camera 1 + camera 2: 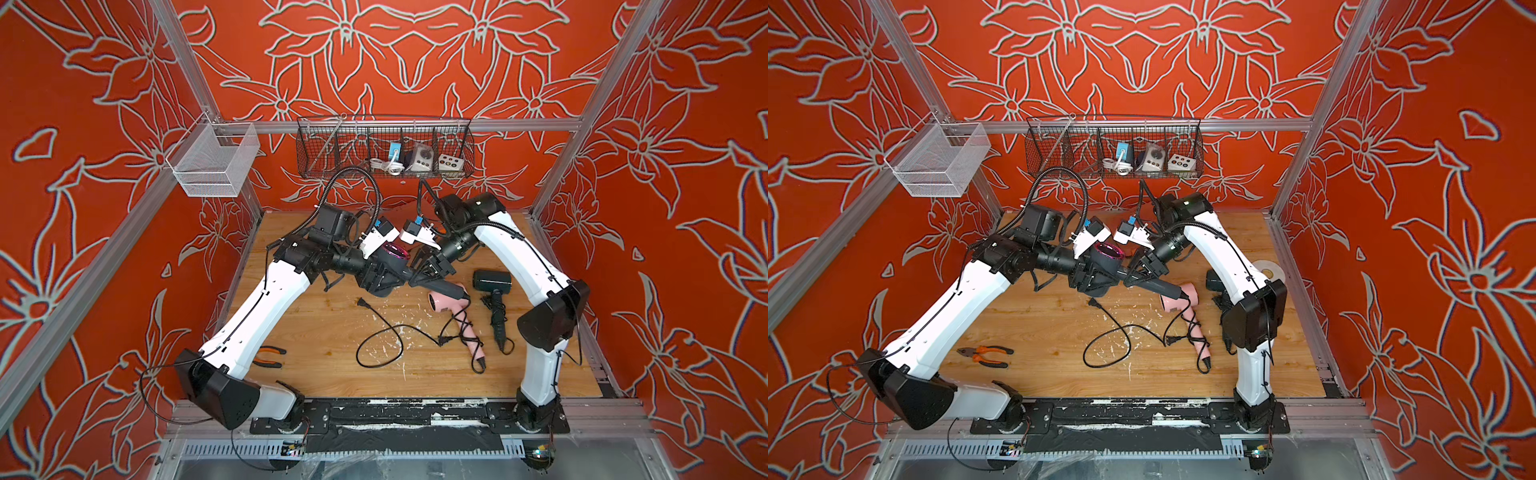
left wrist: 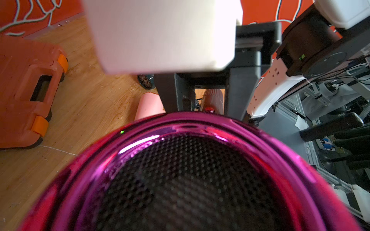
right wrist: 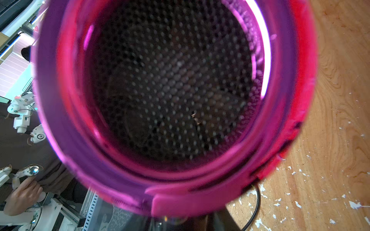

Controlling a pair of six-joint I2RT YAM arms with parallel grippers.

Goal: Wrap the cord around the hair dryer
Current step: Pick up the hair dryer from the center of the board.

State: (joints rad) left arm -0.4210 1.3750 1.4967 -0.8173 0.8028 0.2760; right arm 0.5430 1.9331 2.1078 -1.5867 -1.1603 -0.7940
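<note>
The dark hair dryer with the shiny pink-purple ring [image 1: 392,251] is up in the air over the middle of the table. Its round mesh end faces up. The right gripper [image 1: 419,277] pinches its handle close to the body. The left gripper [image 1: 385,280] is pushed up against the fat part. Black fingers on a black body run together there, so I cannot tell if it squeezes or stands loose. Both wrist views are filled by the ring, blurry and too close.

The black cord [image 1: 357,353] lies in one loose loop on the wood. Its flat plug [image 1: 363,302] lies near the left gripper. Where the cord meets the pink hair dryer [image 1: 440,301] I lose track of it, because that one has its own cord wound on its handle. A small black hair dryer [image 1: 492,280] lies just beside the pink one.

The left arm half hides the orange-handled pliers [image 1: 988,355] near the left edge. A white roll [image 1: 1268,270] peeks out behind the right arm. An orange plastic tool case [image 2: 26,90] shows in the left wrist view only.

Bare wood runs from the loop to the front edge. The wooden table [image 1: 316,382] is dotted with white flecks. Red walls with grey flower lines [image 1: 415,54] stand all around. A black wire basket [image 1: 386,149] and a white mesh basket [image 1: 216,160] hang on metal rails.
</note>
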